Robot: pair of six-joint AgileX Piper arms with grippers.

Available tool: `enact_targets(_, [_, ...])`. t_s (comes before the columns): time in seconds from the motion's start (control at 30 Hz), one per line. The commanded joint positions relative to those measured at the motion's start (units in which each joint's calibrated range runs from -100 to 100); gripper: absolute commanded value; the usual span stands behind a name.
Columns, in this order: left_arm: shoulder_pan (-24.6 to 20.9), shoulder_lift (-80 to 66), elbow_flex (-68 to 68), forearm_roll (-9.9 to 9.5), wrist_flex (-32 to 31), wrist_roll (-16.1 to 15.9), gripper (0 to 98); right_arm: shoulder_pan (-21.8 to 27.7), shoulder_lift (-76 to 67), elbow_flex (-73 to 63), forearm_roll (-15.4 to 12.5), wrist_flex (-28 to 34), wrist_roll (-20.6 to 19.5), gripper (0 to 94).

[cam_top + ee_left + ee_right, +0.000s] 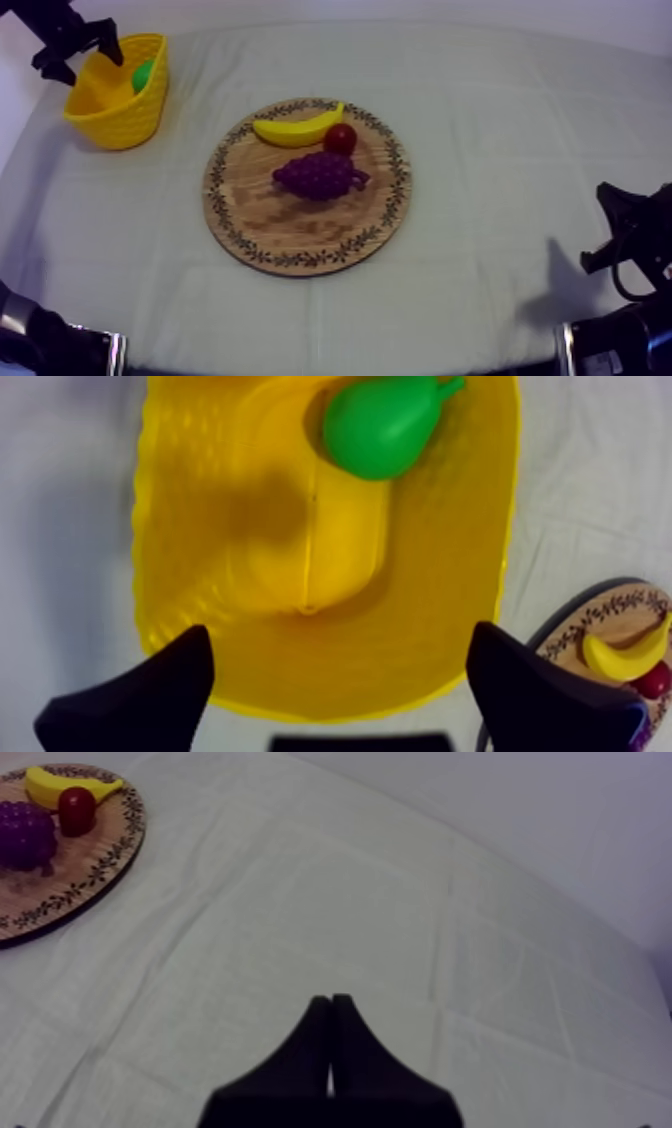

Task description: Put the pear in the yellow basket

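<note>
The green pear [382,426] lies inside the yellow basket [210,576], against its wall; from above a bit of the pear [144,74] peeks over the basket's [120,115] rim at the table's far left. My left gripper [82,58] hovers over the basket, open, with nothing between its fingers [140,701]. The round wooden board [270,225] in the middle carries a banana [296,128], a small red fruit [341,138] and a bunch of grapes [318,175]. My right gripper [331,1042] rests shut over bare cloth at the right side.
The board [80,877] with the banana [70,788], red fruit [76,810] and grapes [24,836] lies well off from the right gripper. Beside the basket, the board's edge [600,616] and the banana [625,656] are close by.
</note>
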Motion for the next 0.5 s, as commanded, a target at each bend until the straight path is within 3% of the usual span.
enact_targets(0.0, [-0.2,-1.7,1.6,0.41,0.0,-0.4,92.8,0.0,0.0,0.0,0.0,0.0,0.0,0.2])
enact_targets(0.47, [-1.2,-15.1,10.9,1.73,-0.7,-1.7,86.7,0.0,0.0,0.0,0.0,0.0,0.0,0.2])
